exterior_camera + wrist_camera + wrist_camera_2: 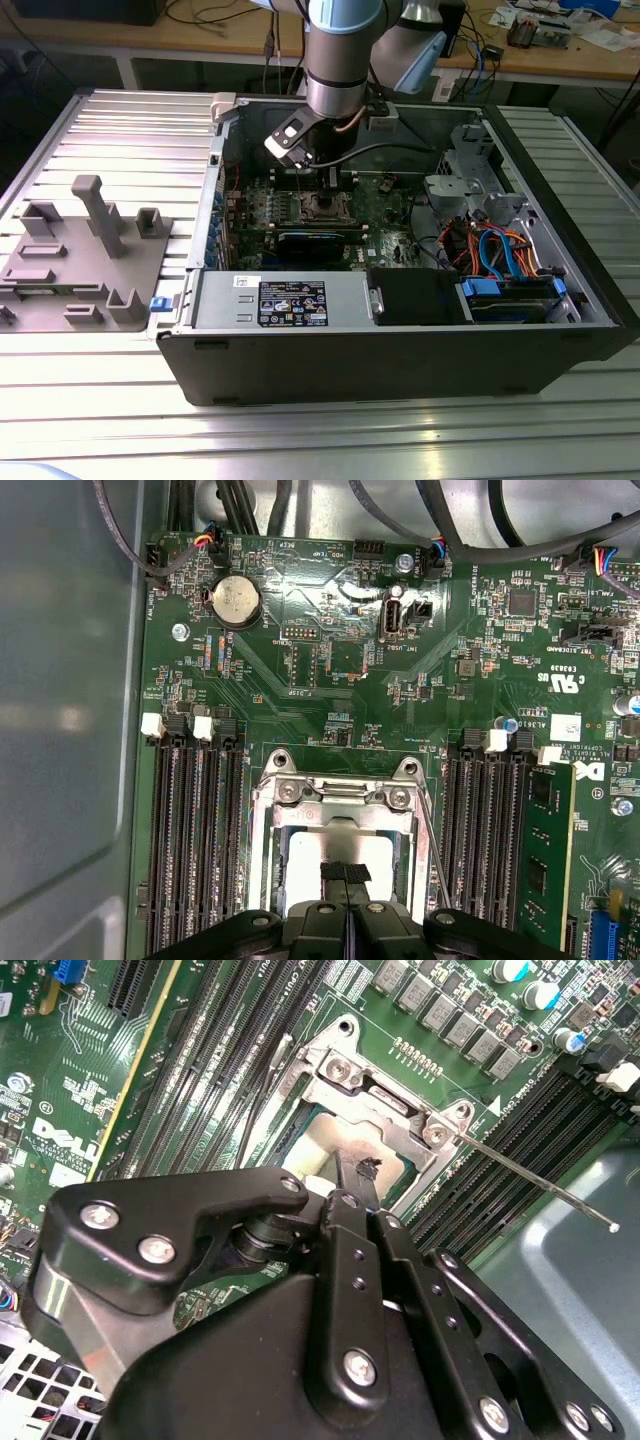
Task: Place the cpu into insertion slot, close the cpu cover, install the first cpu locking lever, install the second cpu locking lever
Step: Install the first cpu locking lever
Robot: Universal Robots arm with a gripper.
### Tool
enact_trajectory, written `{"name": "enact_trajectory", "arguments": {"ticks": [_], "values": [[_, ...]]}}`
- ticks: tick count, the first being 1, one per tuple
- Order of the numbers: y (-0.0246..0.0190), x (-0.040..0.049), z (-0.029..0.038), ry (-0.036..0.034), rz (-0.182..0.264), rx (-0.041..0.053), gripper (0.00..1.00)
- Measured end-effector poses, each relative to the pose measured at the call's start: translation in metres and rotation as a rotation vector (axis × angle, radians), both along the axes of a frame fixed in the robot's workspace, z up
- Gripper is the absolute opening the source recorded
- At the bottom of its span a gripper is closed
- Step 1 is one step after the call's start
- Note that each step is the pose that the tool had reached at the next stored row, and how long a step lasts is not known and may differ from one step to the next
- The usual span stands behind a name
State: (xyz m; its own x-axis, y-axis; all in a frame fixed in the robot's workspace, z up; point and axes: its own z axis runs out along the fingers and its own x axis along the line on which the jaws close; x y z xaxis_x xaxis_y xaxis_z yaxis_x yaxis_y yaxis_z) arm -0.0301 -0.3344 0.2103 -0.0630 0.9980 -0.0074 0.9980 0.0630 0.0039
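The insertion slot (pixel 325 207) sits mid-board on the green motherboard inside the open computer case. In both wrist views the pale silvery cpu (pixel 305 865) (pixel 318 1148) lies in the slot. The metal cpu cover (pixel 345 795) (pixel 345 1070) frames it and appears to lie down over it. My gripper (pixel 347 870) (pixel 362 1168) (pixel 322 185) hangs directly over the cpu, its black fingertips shut together with nothing between them. Whether they touch the chip I cannot tell. One thin wire locking lever (pixel 540 1185) (pixel 432 840) sticks out free beside the socket. A second lever (pixel 258 1110) runs along the opposite side.
Black memory slots (pixel 195 840) flank the socket on both sides, and one holds a green memory stick (pixel 545 840). The case wall (pixel 70 730) rises close by. A power supply (pixel 280 300) and a cabled drive cage (pixel 510 260) fill the near side. A grey fixture tray (pixel 80 260) lies at the exterior view's left.
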Motion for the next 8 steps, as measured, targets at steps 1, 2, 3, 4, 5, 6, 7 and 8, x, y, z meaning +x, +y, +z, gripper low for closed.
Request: {"name": "enact_trajectory", "arguments": {"ticks": [1, 2, 3, 4, 5, 6, 7, 8], "values": [[0.0000, 0.0000, 0.0000, 0.0001, 0.000, -0.0001, 0.11], [0.0000, 0.0000, 0.0000, 0.0001, 0.000, -0.0001, 0.11], [0.0000, 0.0000, 0.0000, 0.0000, 0.000, -0.0001, 0.11], [0.0000, 0.0000, 0.0001, 0.0001, 0.000, -0.0002, 0.11], [0.0001, 0.0000, 0.0006, 0.0002, 0.000, -0.0003, 0.11], [0.0001, 0.0001, 0.0015, 0.0001, 0.000, 0.0000, 0.11], [0.0000, 0.0000, 0.0032, 0.0001, 0.000, -0.0002, 0.11], [0.0000, 0.0000, 0.0050, 0.0000, 0.000, -0.0001, 0.11]]}}
